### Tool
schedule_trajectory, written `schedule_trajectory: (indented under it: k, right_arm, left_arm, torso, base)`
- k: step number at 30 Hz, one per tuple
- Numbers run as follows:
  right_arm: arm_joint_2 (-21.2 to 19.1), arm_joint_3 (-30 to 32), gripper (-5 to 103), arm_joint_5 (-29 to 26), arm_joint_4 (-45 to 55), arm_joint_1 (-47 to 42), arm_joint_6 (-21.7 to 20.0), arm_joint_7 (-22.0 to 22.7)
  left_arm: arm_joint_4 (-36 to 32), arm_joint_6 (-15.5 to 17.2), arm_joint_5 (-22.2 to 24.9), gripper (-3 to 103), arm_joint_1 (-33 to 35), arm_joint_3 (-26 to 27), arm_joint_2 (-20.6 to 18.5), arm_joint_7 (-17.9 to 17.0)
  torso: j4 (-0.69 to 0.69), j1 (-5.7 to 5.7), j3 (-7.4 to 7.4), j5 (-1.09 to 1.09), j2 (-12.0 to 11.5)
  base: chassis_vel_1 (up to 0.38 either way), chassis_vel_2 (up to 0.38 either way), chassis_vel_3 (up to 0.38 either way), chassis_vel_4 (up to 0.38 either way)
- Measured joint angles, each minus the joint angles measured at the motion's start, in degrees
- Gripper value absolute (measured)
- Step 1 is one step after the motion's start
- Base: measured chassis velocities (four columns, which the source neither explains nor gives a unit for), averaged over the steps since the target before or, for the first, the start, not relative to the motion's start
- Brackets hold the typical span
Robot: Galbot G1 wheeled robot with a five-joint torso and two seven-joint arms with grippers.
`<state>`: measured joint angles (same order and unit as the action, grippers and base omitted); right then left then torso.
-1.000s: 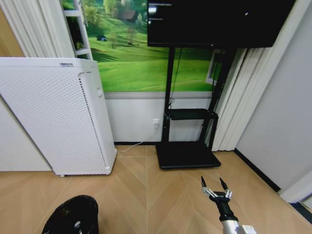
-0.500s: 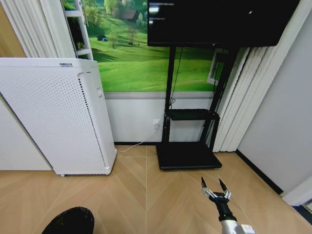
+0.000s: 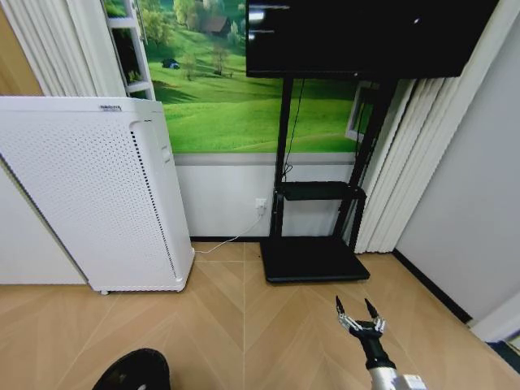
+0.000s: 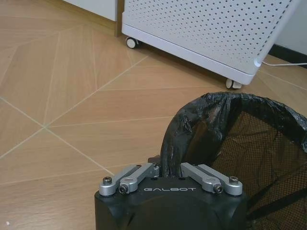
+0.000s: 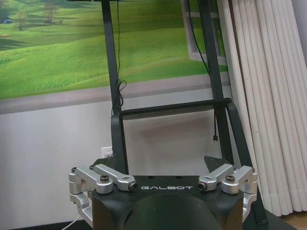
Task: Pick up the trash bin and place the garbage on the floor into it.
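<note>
From my head camera I look down at a tan wooden floor (image 3: 244,325) laid in a herringbone pattern. A tall white perforated appliance (image 3: 97,195) stands on my left against the wall. Ahead, a black TV stand (image 3: 313,244) holds a dark screen (image 3: 366,36) in front of a green meadow mural (image 3: 227,89). The black trash bin (image 3: 134,372) sits at the lower left edge of view, cut off by the frame, well below the appliance's top. My right gripper (image 3: 358,313) hangs low on the right over bare floor, its two fingers spread apart and holding nothing. I judge it is kept free for picking up litter.

From my left wrist camera I see my left gripper (image 4: 170,173) at the bin's rim. The black liner bag (image 4: 211,120) folds over that rim, and my fingers are pressed together on the bag and rim edge, pinching it. Gripping the rim seems the handiest way to carry the bin with its mouth facing up. The mesh inside of the bin looks empty where it shows. The appliance's wheels rest on the floor just beyond.

From my right wrist camera my right fingers stand wide apart, pointing toward the TV stand, the wall and pale curtains (image 5: 268,96).
</note>
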<state>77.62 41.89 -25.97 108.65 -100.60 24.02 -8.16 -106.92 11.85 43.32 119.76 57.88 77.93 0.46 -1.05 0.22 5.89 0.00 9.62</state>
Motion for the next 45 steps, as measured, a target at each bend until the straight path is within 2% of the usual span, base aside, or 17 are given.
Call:
schedule_trajectory:
  k: [9,11,12,14,18,23,24,26,27,29,32,34,38,40,41,43,45]
  right_arm:
    - [0.5,-0.4,100,0.2,-1.2,1.1,0.5,0.1]
    - [0.5,-0.3,100,0.5,-1.6,0.9,1.0,0.1]
    - [0.5,-0.3,100,0.5,-1.6,0.9,1.0,0.1]
    - [0.4,0.1,100,0.6,-2.1,0.1,1.7,-0.2]
    - [0.3,0.7,100,0.4,-2.6,-0.5,2.2,-0.3]
    - [-0.2,2.6,100,-0.9,-3.1,-0.8,2.5,-0.4]
    - [-0.2,2.6,100,-0.9,-3.1,-0.8,2.5,-0.4]
    - [-0.2,3.0,100,-1.3,-3.2,-0.8,2.5,-0.4]
    - [-0.2,3.3,100,-1.5,-3.3,-0.8,2.5,-0.4]
    - [-0.1,3.6,100,-1.6,-3.3,-0.9,2.5,-0.3]
    - [0.3,4.5,100,-1.9,-2.6,-1.7,2.4,-0.2]
    - [0.8,5.8,100,-2.5,-0.3,-3.7,1.8,-0.2]
    - [1.2,6.2,100,-2.6,2.0,-5.6,1.4,-0.2]
    - [2.3,5.6,100,-1.1,5.3,-8.4,1.0,-0.2]
    - [2.3,5.6,100,-1.1,5.3,-8.4,1.0,-0.2]
    - [4.2,4.1,100,1.4,9.3,-11.2,0.3,-0.1]
    - [4.7,2.4,100,3.7,12.1,-12.4,-1.2,-0.4]
  left_arm:
    - [1.2,-1.5,1.0,4,0.7,1.4,0.9,-0.8]
    - [2.3,-2.1,1.1,14,0.0,1.7,1.1,-1.1]
    - [2.3,-2.1,1.1,14,0.0,1.7,1.1,-1.1]
    - [2.8,-2.3,1.9,24,-0.7,2.3,1.0,-1.1]
    - [2.8,-2.4,2.7,35,-1.2,3.4,0.8,-1.1]
    - [-1.5,-2.8,4.4,57,-0.8,6.5,0.5,-0.7]
    - [-1.5,-2.8,4.4,57,-0.8,6.5,0.5,-0.7]
    - [-2.9,-3.6,2.9,62,-1.1,7.5,0.5,0.0]
    - [-3.6,-4.8,1.0,73,-1.8,8.0,0.5,0.6]
    - [-4.3,-5.9,-0.4,73,-2.2,8.2,0.6,1.2]
    - [-7.5,-8.4,-2.4,84,-2.6,8.3,1.0,3.2]
    - [-14.0,-9.9,-8.0,98,-3.1,7.3,1.8,5.7]
    - [-19.4,-9.8,-12.6,100,-3.9,4.3,1.7,6.4]
    - [-25.2,-8.8,-17.7,100,-5.9,-1.9,-0.5,6.3]
    - [-25.2,-8.8,-17.7,100,-5.9,-1.9,-0.5,6.3]
    - [-29.4,-7.1,-19.6,100,-7.6,-6.9,-3.1,5.9]
    - [-31.6,-6.6,-20.8,100,-6.9,-9.0,-3.3,5.9]
  torso:
    - [0.01,0.00,0.00,0.01,0.0]
    - [0.01,0.00,0.00,0.00,0.0]
    - [0.01,0.00,0.00,0.00,0.0]
    - [0.00,0.00,0.00,-0.01,0.0]
    - [0.00,0.00,0.00,0.00,0.0]
    - [0.00,0.00,0.00,0.00,0.0]
    - [0.00,0.00,0.00,0.00,0.0]
    - [0.01,0.00,0.00,0.02,0.0]
    - [0.00,0.00,0.00,0.02,0.0]
    - [0.01,0.00,0.00,-0.01,0.0]
    - [0.00,0.00,0.00,0.01,0.0]
    - [0.01,0.00,0.00,0.00,0.0]
    - [0.02,0.00,0.00,0.02,0.0]
    - [0.01,0.00,0.00,0.01,0.0]
    - [0.01,0.00,0.00,0.01,0.0]
    - [-0.03,0.00,0.00,-0.01,0.0]
    - [-0.02,0.00,0.00,-0.01,0.0]
  base:
    - [0.000,0.000,0.000,0.000]
    - [0.000,0.000,0.000,0.000]
    - [0.000,0.000,0.000,0.000]
    - [0.000,0.000,0.000,0.000]
    - [0.000,0.000,0.000,0.000]
    - [0.000,0.000,0.000,0.000]
    - [0.000,0.000,0.000,0.000]
    - [0.000,0.000,0.000,0.000]
    - [0.000,0.000,0.000,0.000]
    - [0.000,0.000,0.000,0.000]
    - [0.000,0.000,0.000,0.000]
    - [0.000,0.000,0.000,0.000]
    - [0.000,0.000,0.000,0.000]
    - [0.000,0.000,0.000,0.000]
    - [0.000,0.000,0.000,0.000]
    - [0.000,0.000,0.000,0.000]
    - [0.000,0.000,0.000,0.000]
